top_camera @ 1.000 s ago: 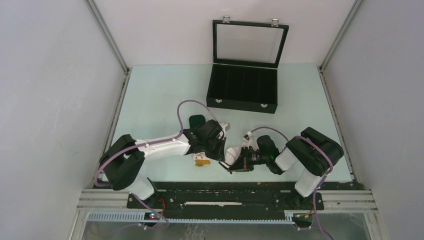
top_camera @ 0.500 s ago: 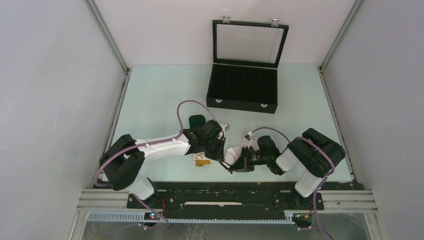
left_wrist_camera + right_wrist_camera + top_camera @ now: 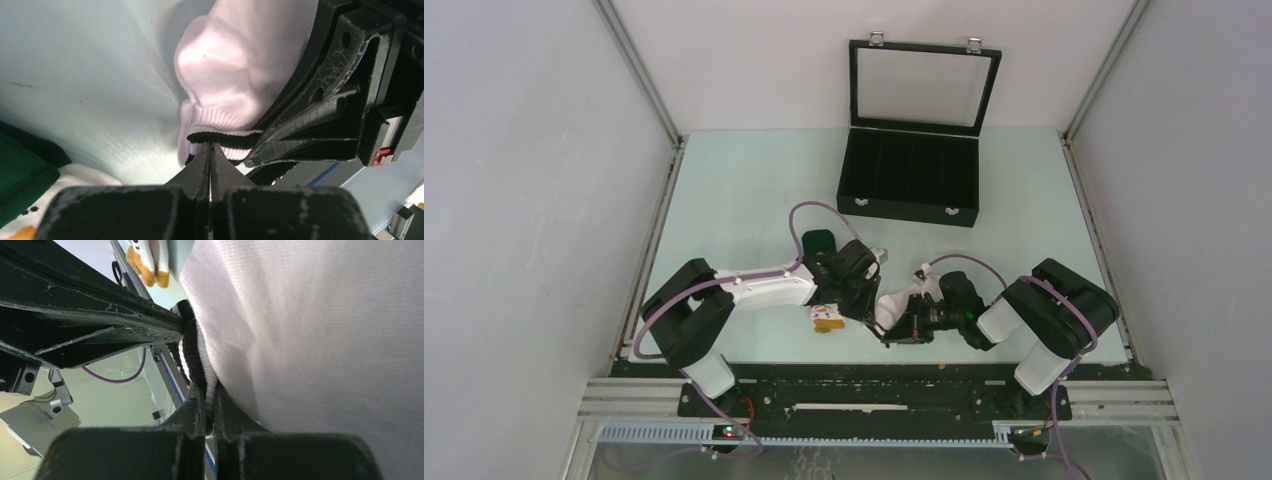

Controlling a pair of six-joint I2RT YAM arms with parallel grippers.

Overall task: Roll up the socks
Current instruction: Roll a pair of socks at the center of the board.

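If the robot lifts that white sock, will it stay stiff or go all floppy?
Probably floppy: the white sock bulges and folds softly where the left gripper pinches its striped cuff. Likely light and not slippery: a small pinch on the ribbed knit holds it.

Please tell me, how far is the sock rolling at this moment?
Done: nothing looks rolled yet. In hand: the left gripper and the right gripper are both shut on the striped cuff of the white sock. Left: rolling it, together with the green sock, which lies unrolled nearby.
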